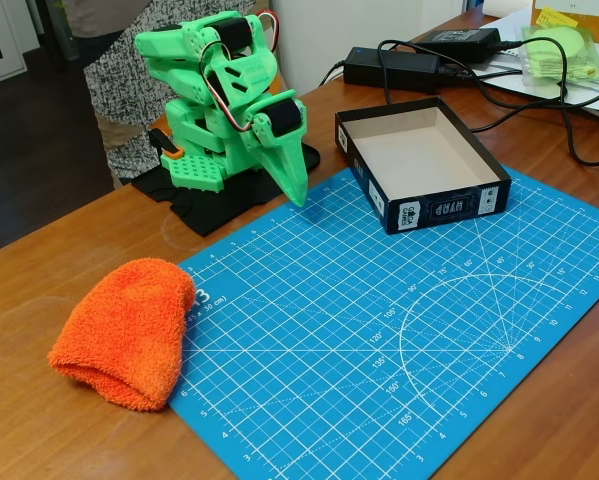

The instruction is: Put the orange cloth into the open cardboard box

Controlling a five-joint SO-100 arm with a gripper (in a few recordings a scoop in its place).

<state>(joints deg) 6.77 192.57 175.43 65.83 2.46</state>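
The orange cloth [124, 333] is lying nearest the camera, at about eight o'clock in the fixed view, half on the wooden table [39, 440] and half overlapping the blue cutting mat [379, 330]. Farther back, at one o'clock, the open cardboard box [419, 160] is sitting empty on the mat's far corner. At eleven o'clock the green arm is folded, its end effector [294, 180] pointing down with fingers together, holding nothing.
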